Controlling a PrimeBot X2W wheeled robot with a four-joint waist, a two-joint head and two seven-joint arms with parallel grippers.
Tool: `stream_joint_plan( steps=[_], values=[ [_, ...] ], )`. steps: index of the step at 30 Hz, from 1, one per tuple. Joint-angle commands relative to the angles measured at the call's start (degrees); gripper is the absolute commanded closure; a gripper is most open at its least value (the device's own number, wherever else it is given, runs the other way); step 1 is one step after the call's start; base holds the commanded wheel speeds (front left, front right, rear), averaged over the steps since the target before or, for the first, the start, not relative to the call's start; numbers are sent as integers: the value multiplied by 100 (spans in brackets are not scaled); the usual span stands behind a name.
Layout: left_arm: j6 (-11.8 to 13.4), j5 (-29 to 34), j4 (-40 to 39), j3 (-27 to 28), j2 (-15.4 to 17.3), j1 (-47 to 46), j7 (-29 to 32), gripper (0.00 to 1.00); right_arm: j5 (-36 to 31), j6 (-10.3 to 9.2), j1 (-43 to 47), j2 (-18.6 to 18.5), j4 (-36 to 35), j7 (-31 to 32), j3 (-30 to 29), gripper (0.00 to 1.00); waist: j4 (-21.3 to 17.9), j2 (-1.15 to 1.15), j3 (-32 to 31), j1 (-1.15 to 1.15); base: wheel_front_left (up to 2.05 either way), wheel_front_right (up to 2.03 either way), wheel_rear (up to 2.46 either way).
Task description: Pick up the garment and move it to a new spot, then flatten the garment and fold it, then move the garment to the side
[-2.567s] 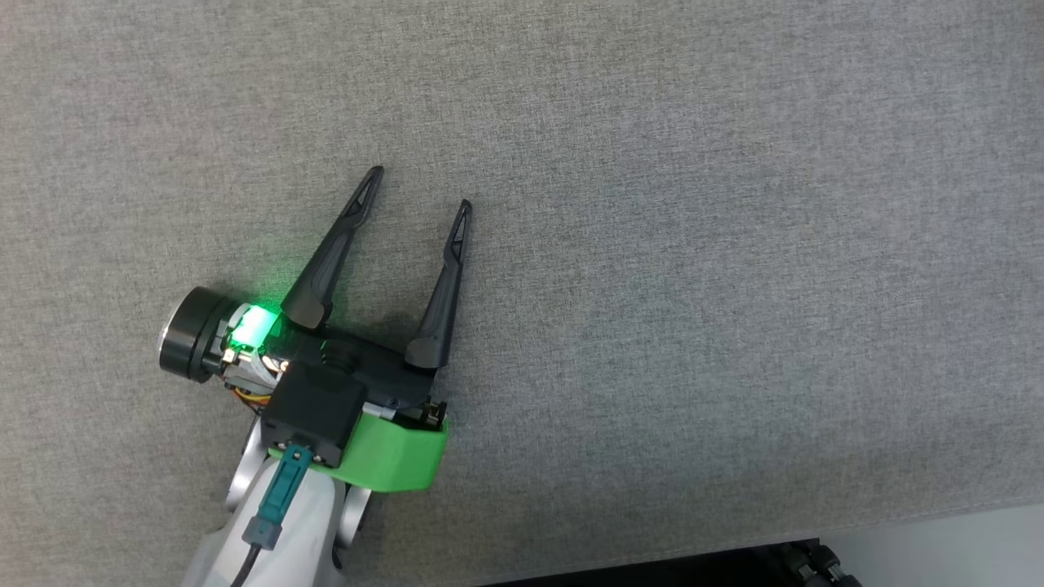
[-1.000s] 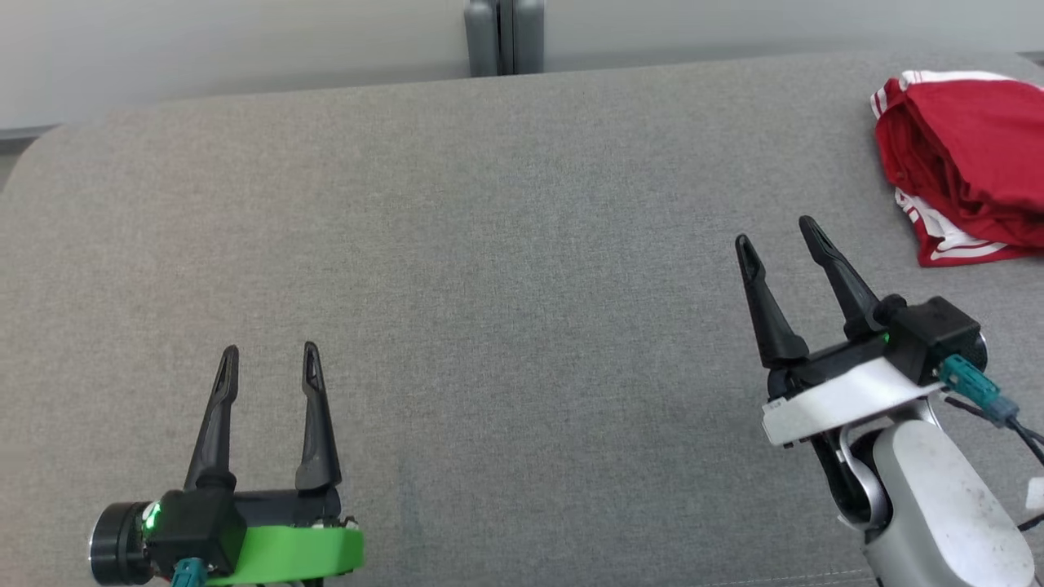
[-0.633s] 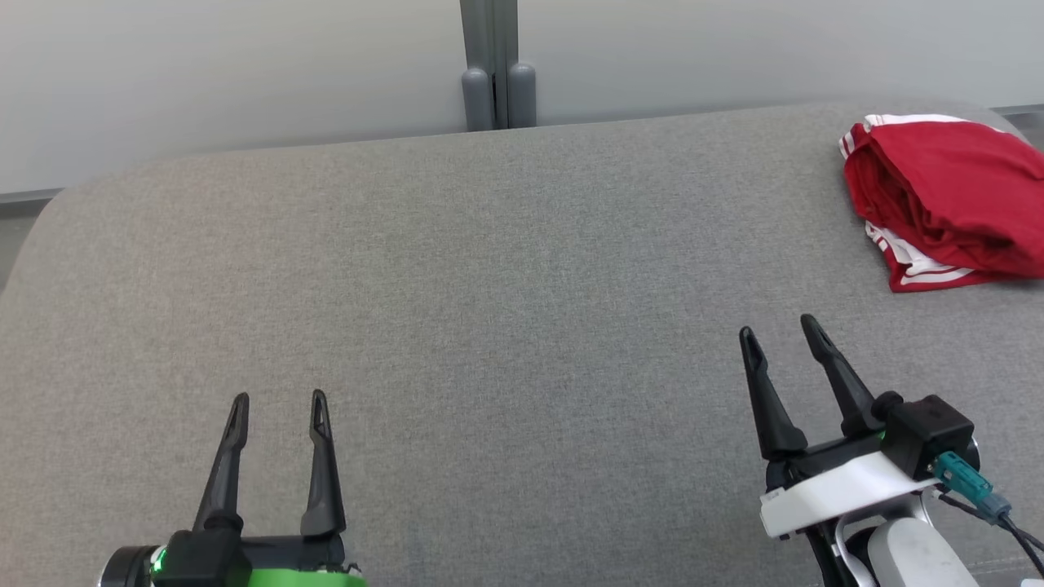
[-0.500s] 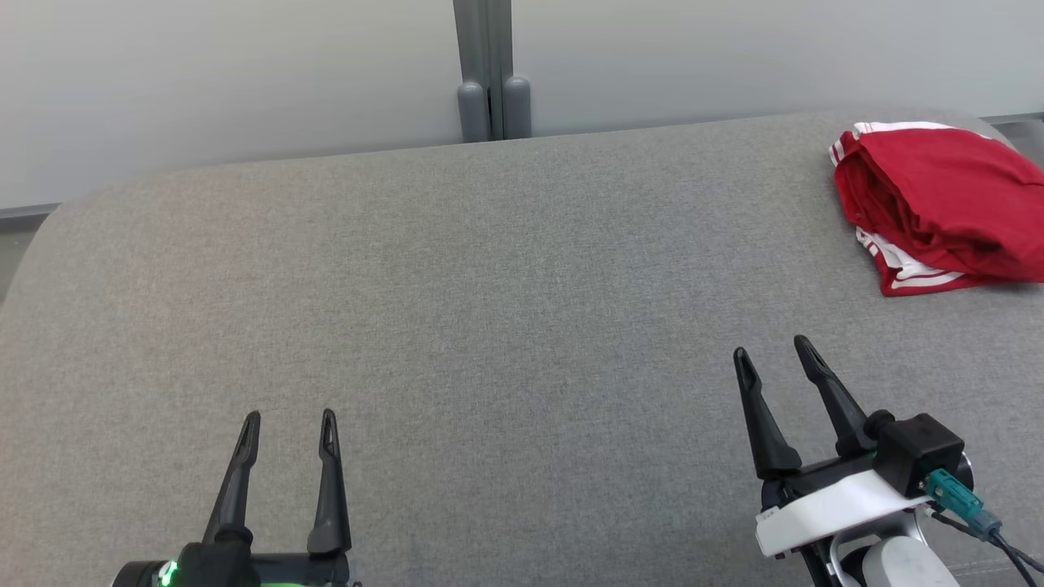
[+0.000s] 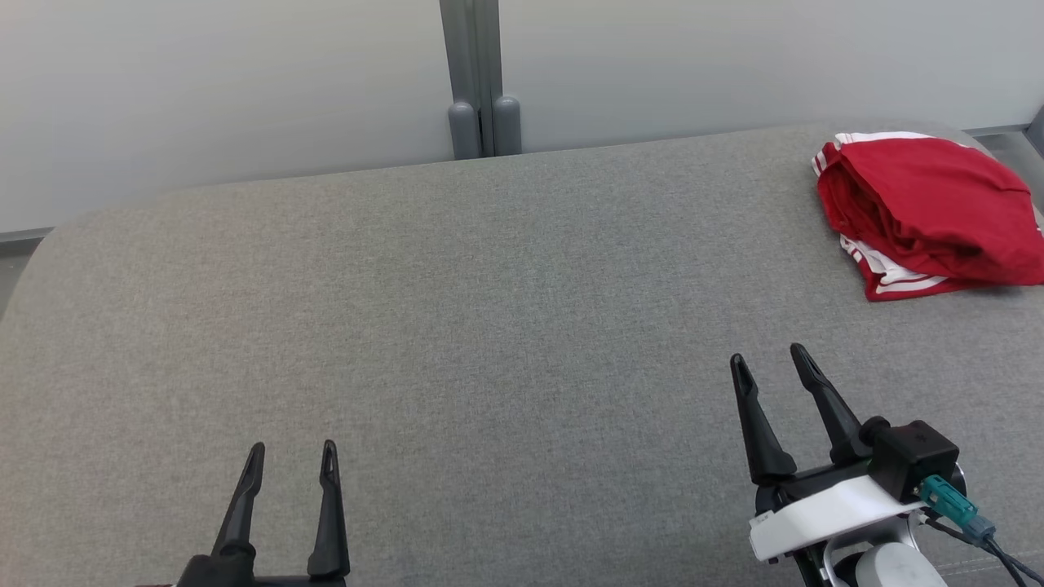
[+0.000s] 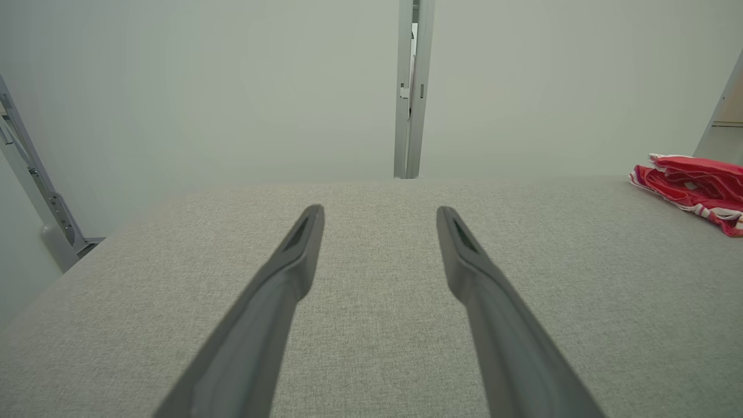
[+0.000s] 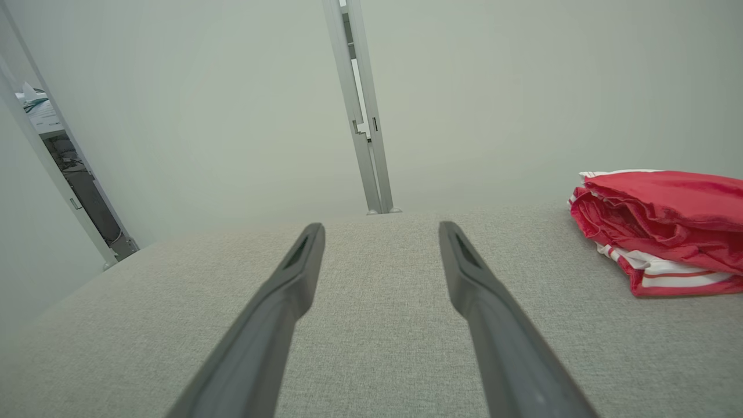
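A red garment (image 5: 926,214) with white stripes lies folded at the far right of the grey fabric surface (image 5: 489,326); it appears too in the left wrist view as the garment (image 6: 693,188) and in the right wrist view as the garment (image 7: 667,226). My right gripper (image 5: 767,359) stands open at the lower right, well short of the garment and to its left, with nothing between its fingers. At the bottom left my left gripper (image 5: 294,450) is open and empty, far from the garment. Both grippers hover over bare fabric, seen in the wrist views as my left gripper (image 6: 380,212) and my right gripper (image 7: 380,229).
A pale wall with a grey vertical post (image 5: 475,77) stands behind the surface's far edge. The surface's left corner (image 5: 37,244) is rounded and drops off. A metal frame (image 7: 69,174) shows at the far left in the right wrist view.
The head camera has tilted up, so both grippers sit lower in the picture and more wall shows. The garment lies as it did and my left gripper stays open, while my right gripper has opened.
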Motion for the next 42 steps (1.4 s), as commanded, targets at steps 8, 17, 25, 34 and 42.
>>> stream_joint_plan(
  steps=[8, 17, 25, 34, 42],
  values=[
    [-36, -59, 43, 34, 5, -6, 1, 0, -25, -6, 58, 24, 22, -13, -37, 0, 7, 0, -1, 1, 0, 0, 0],
    [-8, -421, 105, 35, 10, 1, 45, 100, 373, 0, 61, 32, 105, 63, -42, 100, 15, 0, 1, 1, 0, 0, 0],
    [-94, -1400, 279, 106, 85, -212, 227, 100, 1256, -1, -27, -8, 200, 253, -148, 100, 26, 0, 1, 1, 0, 0, 0],
    [-202, -2371, 485, 170, 138, -430, 408, 100, 2137, -1, -105, -30, 286, 445, -259, 100, 39, 0, 1, 1, 0, 0, 0],
    [-277, -3142, 630, 229, 172, -594, 558, 100, 2834, -1, -164, -41, 350, 604, -356, 100, 50, 0, 2, 1, 0, 0, 0]
  ],
)
